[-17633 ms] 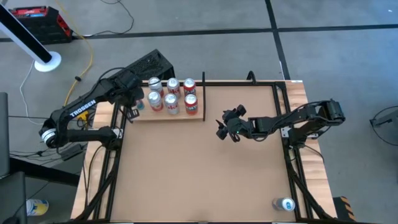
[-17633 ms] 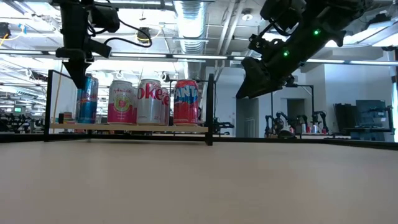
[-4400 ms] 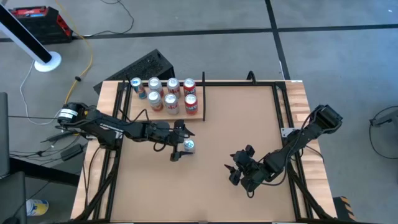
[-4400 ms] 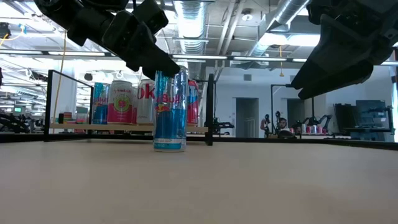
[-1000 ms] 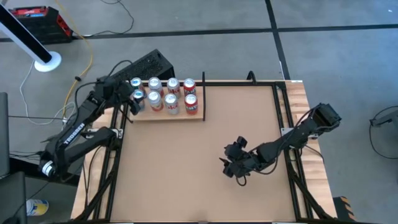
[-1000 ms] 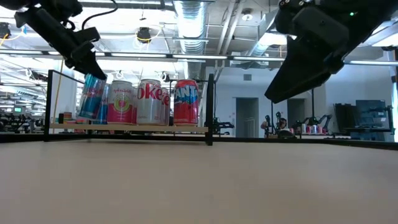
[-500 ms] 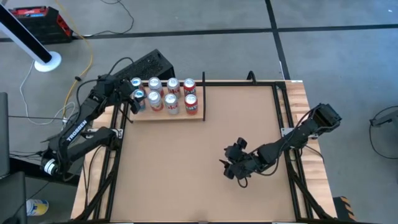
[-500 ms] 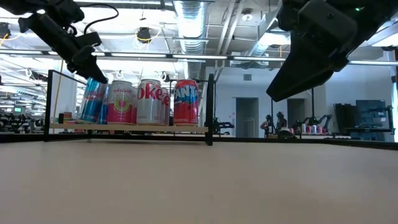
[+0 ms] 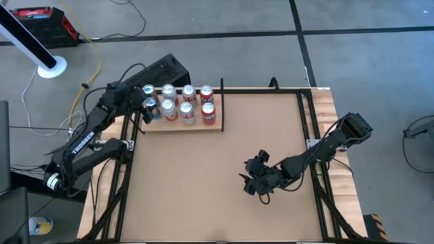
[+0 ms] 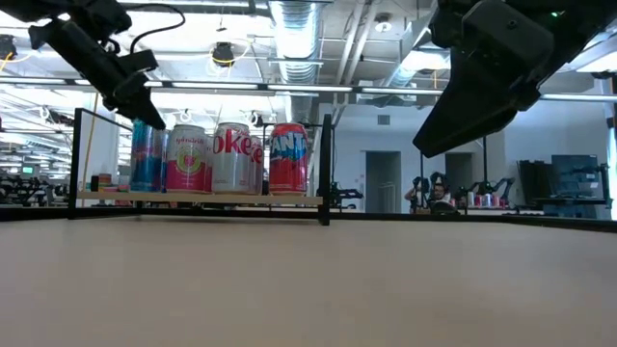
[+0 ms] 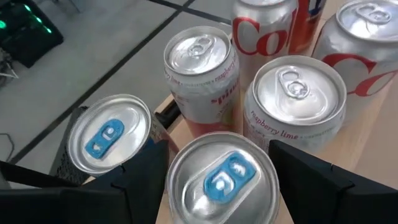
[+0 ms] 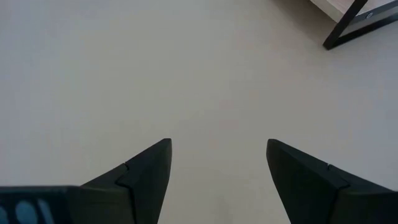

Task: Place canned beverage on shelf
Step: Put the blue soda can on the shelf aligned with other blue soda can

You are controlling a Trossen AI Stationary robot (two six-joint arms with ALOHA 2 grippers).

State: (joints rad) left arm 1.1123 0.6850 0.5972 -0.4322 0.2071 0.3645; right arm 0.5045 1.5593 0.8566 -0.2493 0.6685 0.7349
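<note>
From above, we see the left claw [image 9: 144,108] at the near-left corner of the shelf [image 9: 215,127], the pale grainy board with thin black rails at the tabletop's [image 9: 224,196] far left, where the blue-topped can [image 9: 150,104] joins seven others in two rows; the right claw [image 9: 254,183] hangs over bare tabletop well apart from all of this, so the left arm is plainly the one at work. At tabletop height, we find the blue can [image 10: 147,155] standing upright on the shelf [image 10: 193,198], its long axis vertical, just beside the pink can [image 10: 189,157], with the left claw [image 10: 130,92] coming down on its top at a slant from above and to the left; the right claw [image 10: 472,106] is a dark bulk high on the other side. Through the left wrist camera, we look straight down on the blue-tabbed lid [image 11: 221,180], a smooth bright aluminium disc, sitting directly between the two dark fingers [image 11: 140,186], which flank it closely, but we judge the claw not clasped around the can; a second blue-tabbed can [image 11: 109,137] and a raspberry lime can [image 11: 292,99] crowd close, so backing away calls for a straight lift along the can's axis. Through the right wrist camera, we see its fingers [image 12: 137,177] spread wide over smooth beige tabletop [image 12: 205,81], holding nothing
</note>
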